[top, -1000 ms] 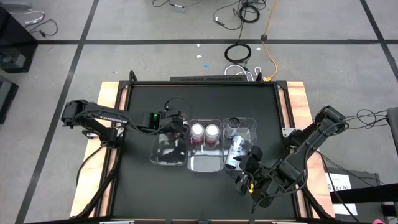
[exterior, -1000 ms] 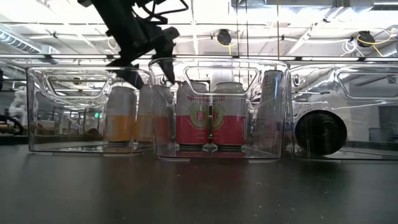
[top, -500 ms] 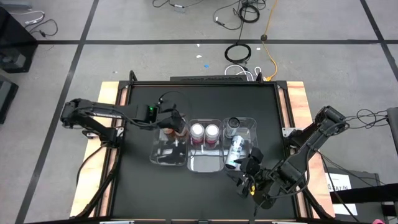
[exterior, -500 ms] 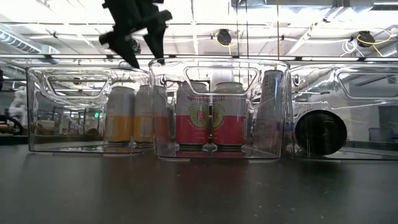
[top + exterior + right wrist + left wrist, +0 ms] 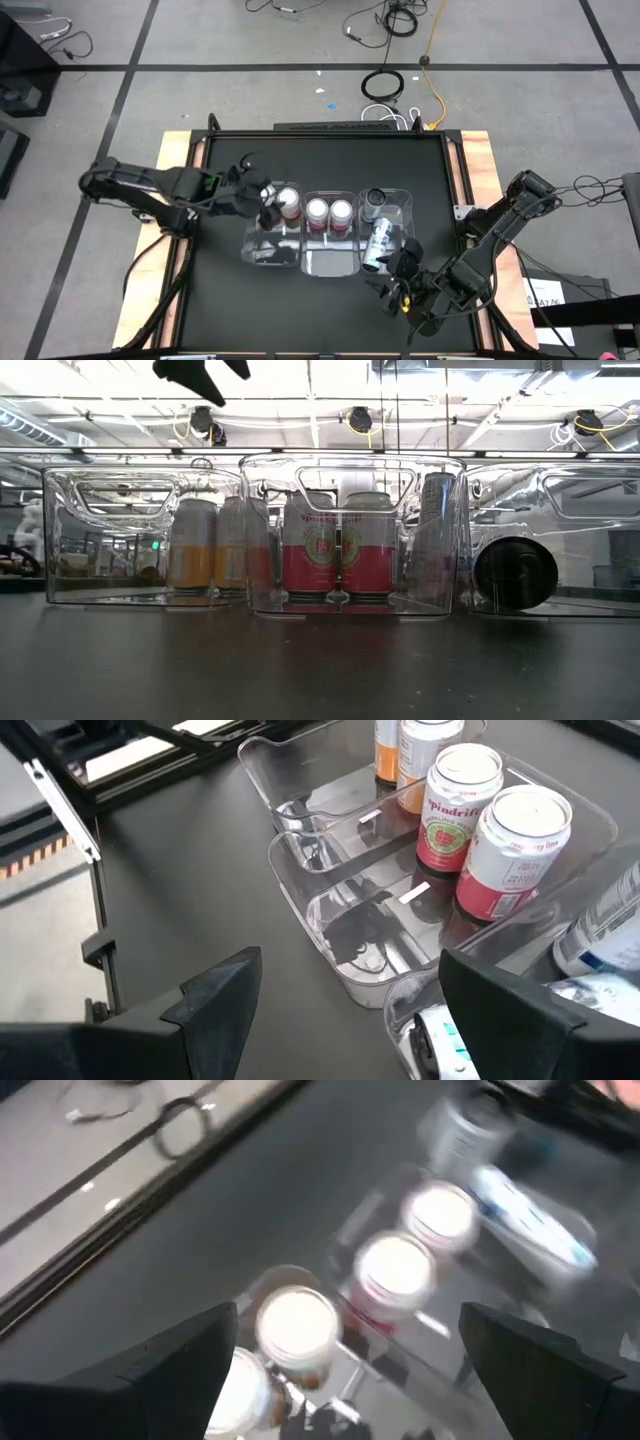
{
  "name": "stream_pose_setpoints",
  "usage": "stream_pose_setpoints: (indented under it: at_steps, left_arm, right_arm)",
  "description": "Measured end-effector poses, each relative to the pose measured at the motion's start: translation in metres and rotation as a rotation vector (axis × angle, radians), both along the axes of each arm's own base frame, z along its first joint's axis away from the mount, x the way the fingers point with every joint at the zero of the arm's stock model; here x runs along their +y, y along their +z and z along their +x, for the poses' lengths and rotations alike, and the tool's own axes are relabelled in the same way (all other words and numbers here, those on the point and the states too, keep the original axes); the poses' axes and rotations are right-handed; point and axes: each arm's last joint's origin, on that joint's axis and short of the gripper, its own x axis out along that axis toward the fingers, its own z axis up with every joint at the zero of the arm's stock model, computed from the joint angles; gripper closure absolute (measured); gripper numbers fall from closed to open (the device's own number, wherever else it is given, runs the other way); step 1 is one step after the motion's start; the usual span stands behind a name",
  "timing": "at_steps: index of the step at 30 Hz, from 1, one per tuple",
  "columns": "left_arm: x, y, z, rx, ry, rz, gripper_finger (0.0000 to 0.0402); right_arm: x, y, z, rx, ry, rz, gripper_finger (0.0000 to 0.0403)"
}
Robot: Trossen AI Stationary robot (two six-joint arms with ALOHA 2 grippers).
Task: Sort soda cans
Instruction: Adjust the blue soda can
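Black and matte, the surface (image 5: pixel 230 300) carries three clear rectangular plastic bins side by side near its middle, with grey floor and loose cables beyond its far edge. In the left clear bin (image 5: pixel 270 250) stand two orange-sided cans with silvery-white tops (image 5: pixel 208 545), at its far end; in the high view one of them (image 5: pixel 289 202) shows plainly while the other is partly covered by the left arm. The middle clear bin (image 5: pixel 331 262) holds two red-sided cans with silvery-white tops (image 5: pixel 329 212), upright and touching each other, also at the far end. The right clear bin (image 5: pixel 398 200) holds two cans: one dark grey and silver, upright (image 5: pixel 375 202) at the far end, one white and blue, lying on its side (image 5: pixel 380 243) nearer, its label too small to read.

The left claw (image 5: pixel 262 193) hangs above the far left corner of the left bin, fingers spread and grasping nothing. In the low view only its dark fingertips (image 5: pixel 200 370) show, cut off by the upper edge, well above the bins. The left wrist view is blurred, so the cans there read only as pale discs.

The right claw (image 5: pixel 393 282) rests low by the near right of the bins, just beside the right bin's near end. Its fingers (image 5: pixel 215 1000) stand apart with nothing between them. The lying can is only partly visible in that wrist view, cut off at the edge.
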Motion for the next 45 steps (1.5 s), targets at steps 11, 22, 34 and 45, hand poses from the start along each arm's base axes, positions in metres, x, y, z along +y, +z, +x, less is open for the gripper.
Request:
stream_pose_setpoints:
  at_steps: [11, 22, 34, 45]
  left_arm:
    - [-0.047, -0.004, -0.012, 0.190, -0.689, 0.060, 0.0013]
    - [-0.070, -0.005, -0.019, 0.152, -0.708, 0.005, 0.0013]
    - [-0.101, -0.082, -0.011, -0.083, -0.773, -0.018, 0.0013]
    - [-0.080, -0.098, -0.059, -0.258, -0.889, -0.020, 0.0013]
  right_arm:
    - [0.001, -0.001, 0.000, 0.046, 0.051, 0.004, 0.0105]
    - [0.001, -0.002, -0.001, 0.098, 0.135, -0.051, 0.0105]
    - [0.004, -0.005, -0.002, 0.209, 0.232, 0.051, 0.0105]
    - [-0.028, -0.005, 0.023, 0.284, 0.249, 0.100, 0.0105]
